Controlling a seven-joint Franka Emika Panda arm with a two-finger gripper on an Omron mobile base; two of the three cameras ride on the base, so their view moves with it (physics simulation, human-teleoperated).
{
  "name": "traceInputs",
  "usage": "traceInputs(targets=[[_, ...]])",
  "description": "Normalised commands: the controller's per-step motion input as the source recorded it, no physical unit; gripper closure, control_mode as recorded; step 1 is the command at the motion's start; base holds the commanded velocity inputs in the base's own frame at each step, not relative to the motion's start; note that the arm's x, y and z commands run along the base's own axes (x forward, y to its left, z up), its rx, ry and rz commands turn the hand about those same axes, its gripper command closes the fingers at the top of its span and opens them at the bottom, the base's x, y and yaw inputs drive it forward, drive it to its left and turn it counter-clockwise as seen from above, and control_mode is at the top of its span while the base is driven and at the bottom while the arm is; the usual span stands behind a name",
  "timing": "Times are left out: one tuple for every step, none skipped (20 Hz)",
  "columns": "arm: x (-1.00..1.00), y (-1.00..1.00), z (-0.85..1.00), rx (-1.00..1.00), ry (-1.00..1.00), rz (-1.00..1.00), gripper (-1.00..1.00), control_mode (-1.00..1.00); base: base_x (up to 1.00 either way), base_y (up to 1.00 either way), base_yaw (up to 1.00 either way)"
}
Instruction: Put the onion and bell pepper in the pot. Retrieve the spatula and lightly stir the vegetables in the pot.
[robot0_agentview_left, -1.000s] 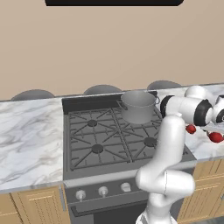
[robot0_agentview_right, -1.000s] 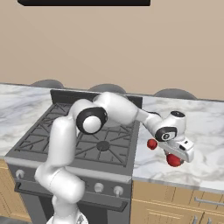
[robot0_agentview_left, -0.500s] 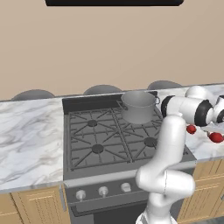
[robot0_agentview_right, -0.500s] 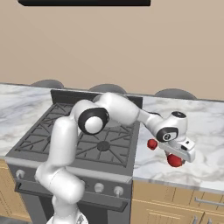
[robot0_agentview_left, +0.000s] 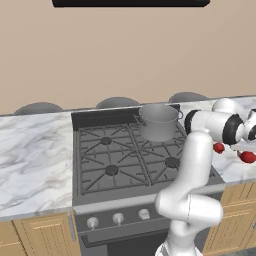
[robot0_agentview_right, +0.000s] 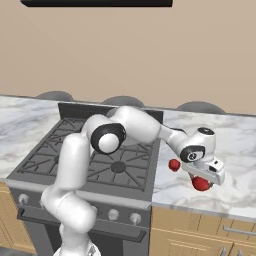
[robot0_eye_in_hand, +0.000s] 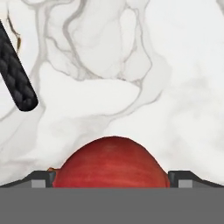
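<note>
Straddling the bell pepper (robot0_eye_in_hand: 111, 162), the pincer (robot0_agentview_right: 206, 176) stands fully apart, a tip on each side, nothing clamped yet. Best to sink a little further and centre before squeezing, since the round skin may roll on the marble counter (robot0_agentview_right: 235, 150). The pot (robot0_agentview_left: 158, 121) waits on the stove's (robot0_agentview_left: 125, 155) back right burner.

Both base views look forward and down from behind the arm, sharing stove (robot0_agentview_left: 125, 155) and marble worktop (robot0_agentview_right: 220, 175). Hand view looks down close onto the worktop.
</note>
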Motion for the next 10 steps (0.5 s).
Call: traceInputs(targets=[[-0.21, 0.35, -0.7, 0.0, 0.0, 0.05, 1.0, -1.0, 0.0, 0.0, 0.0], [-0.21, 0.35, -0.7, 0.0, 0.0, 0.04, 1.0, -1.0, 0.0, 0.0, 0.0], [-0.22, 0.23, -0.62, 0.0, 0.0, 0.04, 1.0, -1.0, 0.0, 0.0, 0.0], [-0.24, 0.18, -0.57, 0.01, 0.0, 0.03, 1.0, -1.0, 0.0, 0.0, 0.0], [-0.26, 0.16, -0.5, 0.02, 0.0, 0.02, 1.0, -1.0, 0.0, 0.0, 0.0], [-0.32, 0.13, -0.39, 0.0, 0.0, 0.0, 1.0, -1.0, 0.0, 0.0, 0.0], [-0.32, 0.15, -0.34, 0.0, 0.0, 0.0, 1.0, -1.0, 0.0, 0.0, 0.0], [-0.28, 0.17, -0.23, 0.0, 0.0, 0.0, 1.0, -1.0, 0.0, 0.0, 0.0], [-0.24, 0.23, -0.15, 0.0, 0.0, 0.0, 1.0, -1.0, 0.0, 0.0, 0.0], [-0.22, 0.27, -0.05, 0.0, 0.0, 0.0, 1.0, -1.0, 0.0, 0.0, 0.0]])
